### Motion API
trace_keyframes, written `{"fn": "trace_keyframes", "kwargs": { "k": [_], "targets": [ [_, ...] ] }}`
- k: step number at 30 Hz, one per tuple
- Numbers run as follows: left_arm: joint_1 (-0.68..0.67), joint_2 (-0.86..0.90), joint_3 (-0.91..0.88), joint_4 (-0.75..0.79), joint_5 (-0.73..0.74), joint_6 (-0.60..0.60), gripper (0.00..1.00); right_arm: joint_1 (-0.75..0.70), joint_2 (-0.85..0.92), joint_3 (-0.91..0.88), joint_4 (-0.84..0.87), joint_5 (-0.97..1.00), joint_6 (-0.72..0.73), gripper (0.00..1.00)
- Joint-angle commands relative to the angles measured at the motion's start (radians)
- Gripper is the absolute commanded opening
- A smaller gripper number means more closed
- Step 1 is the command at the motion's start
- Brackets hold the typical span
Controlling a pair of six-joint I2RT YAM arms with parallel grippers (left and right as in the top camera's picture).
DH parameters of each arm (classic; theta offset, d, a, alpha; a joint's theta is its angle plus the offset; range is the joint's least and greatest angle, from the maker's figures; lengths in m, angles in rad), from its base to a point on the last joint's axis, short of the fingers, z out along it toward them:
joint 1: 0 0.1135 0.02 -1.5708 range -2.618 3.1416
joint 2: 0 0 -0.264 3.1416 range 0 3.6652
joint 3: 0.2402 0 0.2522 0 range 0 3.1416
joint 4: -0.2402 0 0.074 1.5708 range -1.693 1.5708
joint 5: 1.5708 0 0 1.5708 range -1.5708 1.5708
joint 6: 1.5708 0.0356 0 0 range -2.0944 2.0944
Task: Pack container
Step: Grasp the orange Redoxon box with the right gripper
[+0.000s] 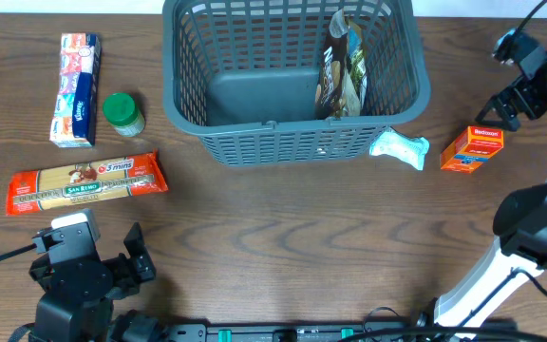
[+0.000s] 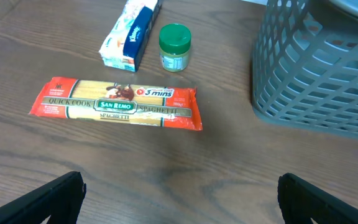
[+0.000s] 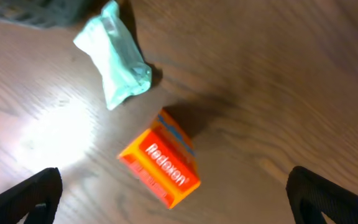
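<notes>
The right gripper (image 3: 179,196) hangs empty with jaws spread wide. The small orange cardboard Redoxon box (image 3: 160,167) lies just ahead of it, likely lined up as the next pick. A pale green crinkled packet (image 3: 118,65) lies further ahead. The left gripper (image 2: 179,196) is equally wide and empty, with the long red spaghetti packet (image 2: 117,104) ahead of it. The large dark grey-blue plastic lattice basket (image 1: 254,142) stands ahead and to its right. Only the overhead view shows a brown foil pouch (image 1: 342,66) already inside.
</notes>
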Motion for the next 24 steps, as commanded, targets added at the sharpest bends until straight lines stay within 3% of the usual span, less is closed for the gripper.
{"fn": "trace_keyframes", "kwargs": {
  "k": [1,19,24],
  "targets": [
    [0.000,-0.004,0.016,-0.003,-0.019,-0.009,0.99,-0.005,0.017,-0.068,0.035,0.032,-0.044,0.99],
    [0.000,-0.004,0.016,-0.003,-0.019,-0.009,0.99,-0.013,0.017,-0.227,0.068,0.158,-0.113,0.99],
    [0.000,-0.004,0.016,-0.003,-0.019,-0.009,0.98,-0.011,0.017,-0.320,0.153,0.156,-0.142,0.99]
  ]
}}
